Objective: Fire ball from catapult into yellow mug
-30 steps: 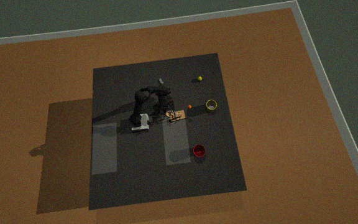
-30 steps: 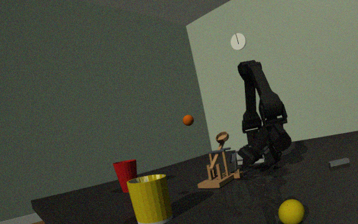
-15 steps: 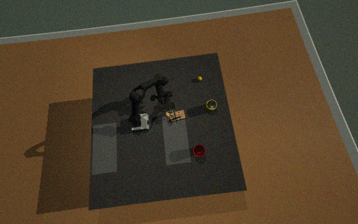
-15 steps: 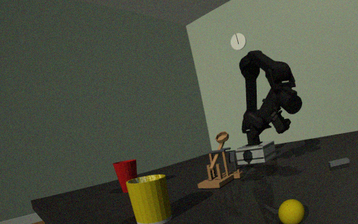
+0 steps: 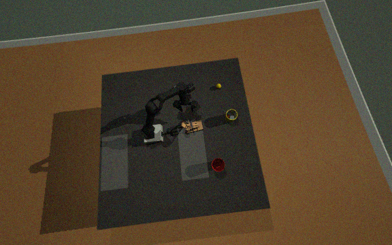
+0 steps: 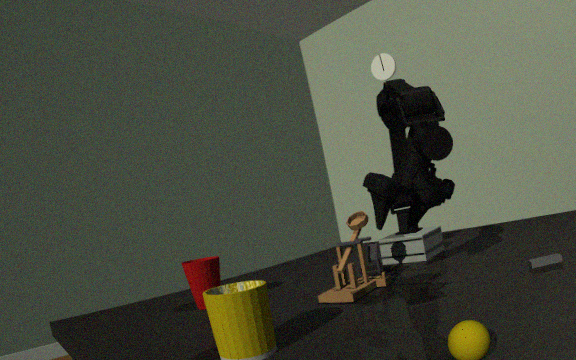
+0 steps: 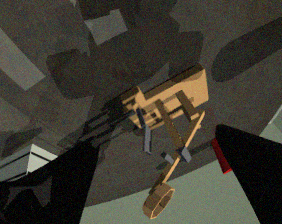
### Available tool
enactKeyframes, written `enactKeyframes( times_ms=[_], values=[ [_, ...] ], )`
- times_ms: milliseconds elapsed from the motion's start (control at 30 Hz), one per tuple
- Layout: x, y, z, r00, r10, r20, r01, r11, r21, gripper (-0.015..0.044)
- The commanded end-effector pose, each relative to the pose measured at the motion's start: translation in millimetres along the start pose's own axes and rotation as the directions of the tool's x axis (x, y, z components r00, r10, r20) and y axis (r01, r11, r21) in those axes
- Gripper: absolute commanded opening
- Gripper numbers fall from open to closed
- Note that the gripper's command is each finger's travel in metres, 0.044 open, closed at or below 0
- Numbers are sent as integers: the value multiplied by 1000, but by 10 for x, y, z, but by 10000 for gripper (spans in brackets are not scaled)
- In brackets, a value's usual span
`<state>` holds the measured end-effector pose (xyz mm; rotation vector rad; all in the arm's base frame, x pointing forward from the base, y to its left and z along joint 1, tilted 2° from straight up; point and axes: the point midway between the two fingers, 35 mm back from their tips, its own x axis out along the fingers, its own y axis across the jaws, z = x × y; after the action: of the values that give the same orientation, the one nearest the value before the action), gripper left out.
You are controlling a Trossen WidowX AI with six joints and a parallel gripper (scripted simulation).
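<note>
Fingers wide above catapult (image 7: 166,115)

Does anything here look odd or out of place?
Yes. The wooden catapult has its throwing arm up and its spoon cup empty. A yellow ball lies loose on the dark mat, away from the yellow mug. The end effector hangs open above the catapult, holding nothing.

One wooden catapult (image 6: 350,270), two mugs, one yellow (image 6: 240,320) and one red (image 6: 202,280), and one yellow ball (image 6: 468,340).
</note>
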<state>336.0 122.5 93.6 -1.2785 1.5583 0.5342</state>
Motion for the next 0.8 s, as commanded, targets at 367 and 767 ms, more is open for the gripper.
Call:
enactKeyframes(
  times_ms=[367,767],
  values=[
    [-133,-840,124,965,-33,262,-77,913,400,440],
    [-268,-1559,-2,897,-139,419,-179,754,632,440]
  ],
)
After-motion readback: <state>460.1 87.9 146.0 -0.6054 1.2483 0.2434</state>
